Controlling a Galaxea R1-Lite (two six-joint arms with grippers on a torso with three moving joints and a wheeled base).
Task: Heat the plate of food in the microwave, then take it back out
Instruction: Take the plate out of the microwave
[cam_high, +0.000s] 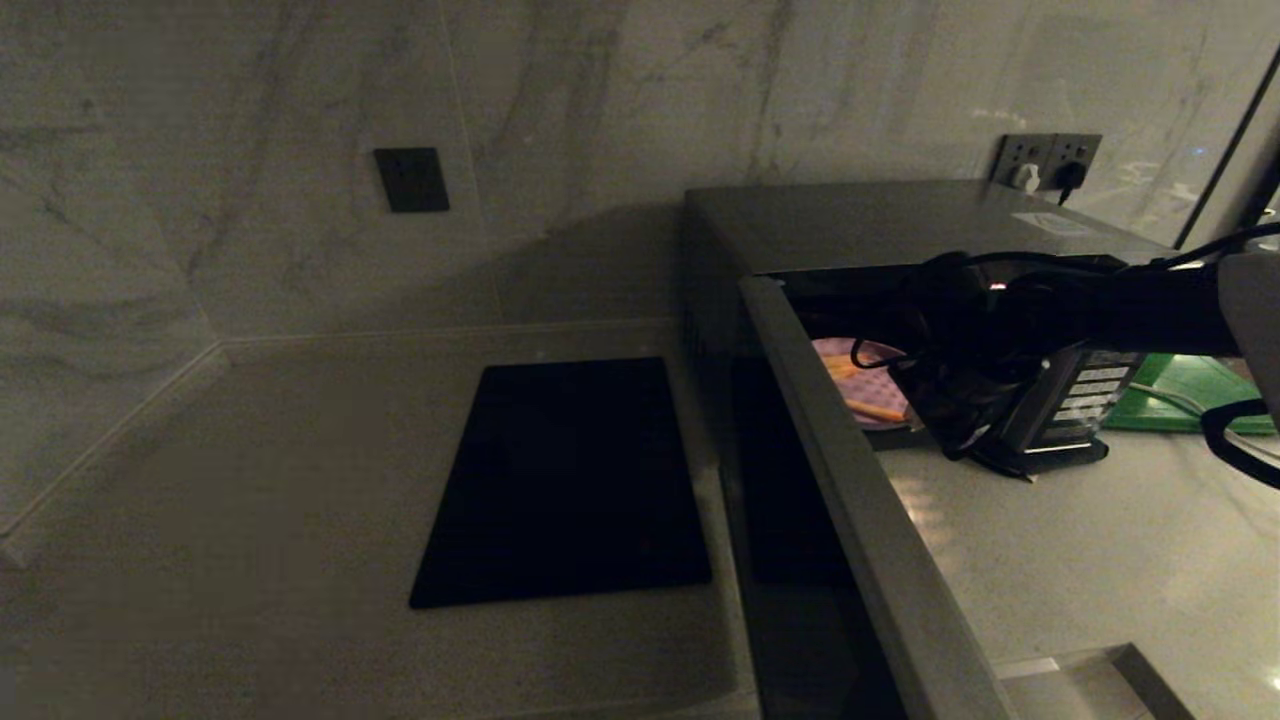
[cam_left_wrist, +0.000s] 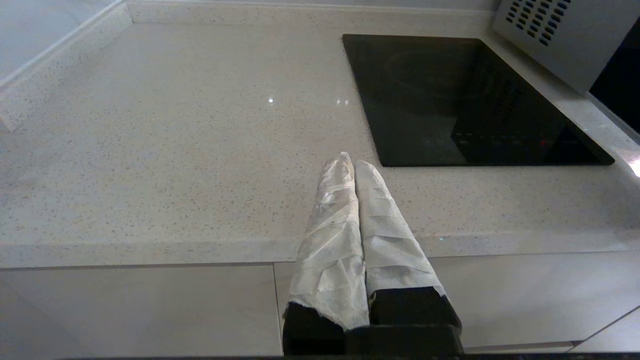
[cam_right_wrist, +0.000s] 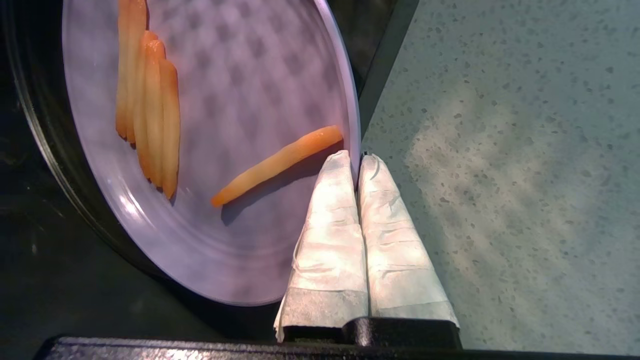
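I can make out no text I could read from here. The microwave (cam_high: 900, 225) carries a pale sticker (cam_high: 1050, 222) on its top near the far right corner, and its button panel (cam_high: 1085, 395) shows light strips, but the writing on both is too small and dim to tell.

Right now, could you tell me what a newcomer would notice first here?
The lavender plate of food sits inside the open microwave, and the right tool is shut on its rim. A flat black panel lies in the counter to the microwave's left. The left tool hangs shut before the counter.
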